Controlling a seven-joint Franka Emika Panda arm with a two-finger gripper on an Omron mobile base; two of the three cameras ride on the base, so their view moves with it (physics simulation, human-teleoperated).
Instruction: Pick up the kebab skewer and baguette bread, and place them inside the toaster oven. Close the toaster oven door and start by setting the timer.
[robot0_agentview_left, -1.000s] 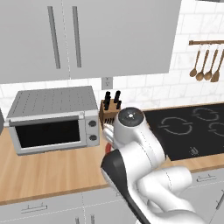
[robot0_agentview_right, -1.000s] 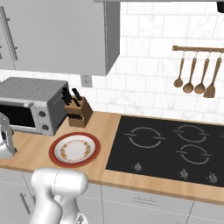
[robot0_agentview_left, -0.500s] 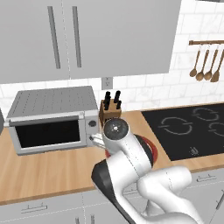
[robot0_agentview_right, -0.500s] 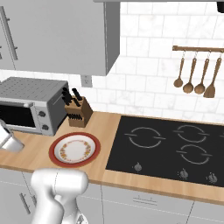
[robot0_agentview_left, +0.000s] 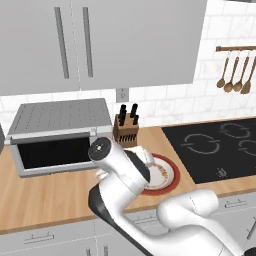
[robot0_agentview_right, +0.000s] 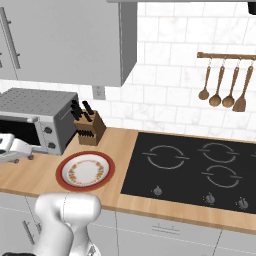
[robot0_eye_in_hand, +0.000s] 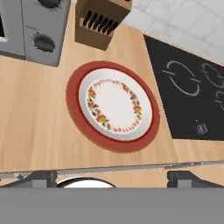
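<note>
**Oven at left of counter, pincer wide open and holding nothing**

Left base view: the toaster oven (robot0_agentview_left: 60, 117) is seen at the left end of the wooden counter (robot0_agentview_left: 45, 192), a silver-grey box with a ribbed top. Its door (robot0_agentview_left: 52, 152) reads as a dark rectangle under a bar handle along the top edge. Whether the flap is fully shut cannot be told, and nothing can be made out inside. The oven's right end is hidden behind the arm (robot0_agentview_left: 125, 170), whose round joint sits in front of it. A knife block (robot0_agentview_left: 126, 131) stands just beside the oven. A red-rimmed plate (robot0_agentview_left: 170, 177) is partly covered by the arm.

Right base view: the oven is cut off by the left edge. Two round knobs (robot0_agentview_right: 48, 131) are visible on its light side panel. A white part of the arm is seen in front of the oven window, also cropped.

Hand view: the gripper (robot0_eye_in_hand: 112, 177) is seen with its tips spread far apart and nothing between them. The plate lies ahead of it, with the knob panel and knife block beyond, and the cooktop (robot0_eye_in_hand: 192, 96) to one side. The oven is cropped to a corner here.

Against a second ago: the surroundings are unchanged in both base views. The arm's joint has been swung left and lower, so the knob panel, visible before from the left, is now covered. More of the arm has entered the right base view.
</note>
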